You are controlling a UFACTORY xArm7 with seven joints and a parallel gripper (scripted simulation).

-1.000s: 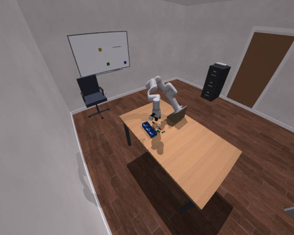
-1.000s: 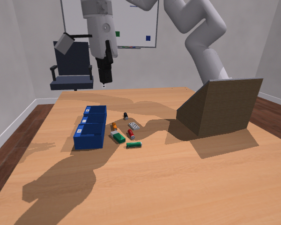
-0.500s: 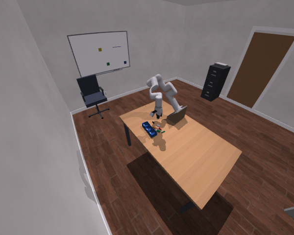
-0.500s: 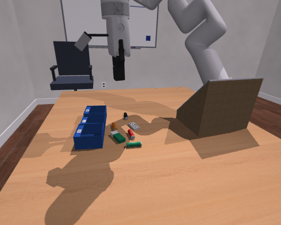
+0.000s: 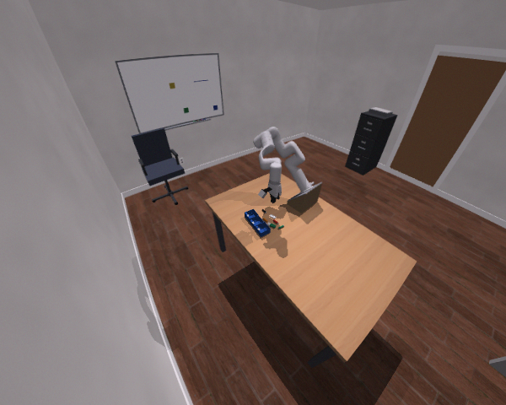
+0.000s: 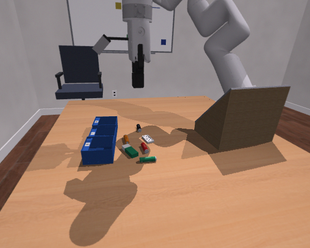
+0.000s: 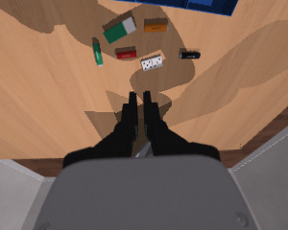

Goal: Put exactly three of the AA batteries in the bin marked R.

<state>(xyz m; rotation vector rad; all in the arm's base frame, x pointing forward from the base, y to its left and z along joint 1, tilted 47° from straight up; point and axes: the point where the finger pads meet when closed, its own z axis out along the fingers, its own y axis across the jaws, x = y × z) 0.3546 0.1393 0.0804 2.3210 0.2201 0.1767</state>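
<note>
My gripper (image 5: 272,201) (image 6: 138,87) (image 7: 140,101) is shut with nothing between its fingers, only a narrow gap. It hangs high above the table, behind the small things as the exterior camera sees them. Four batteries lie on the table: orange (image 6: 126,139) (image 7: 156,28), red (image 6: 144,147) (image 7: 126,55), green (image 6: 148,159) (image 7: 98,54) and black (image 6: 138,128) (image 7: 189,56). Three joined blue bins (image 5: 262,234) (image 6: 97,157) stand in a row left of them in the exterior view. Their label letters are too small to read; their floors are partly hidden.
A white domino (image 6: 148,139) (image 7: 152,62) lies between the red and black batteries. A green and white block (image 6: 130,151) (image 7: 116,32) lies beside the nearest bin. A tall slanted brown panel (image 5: 306,201) (image 6: 251,120) stands at the right, near the arm's base.
</note>
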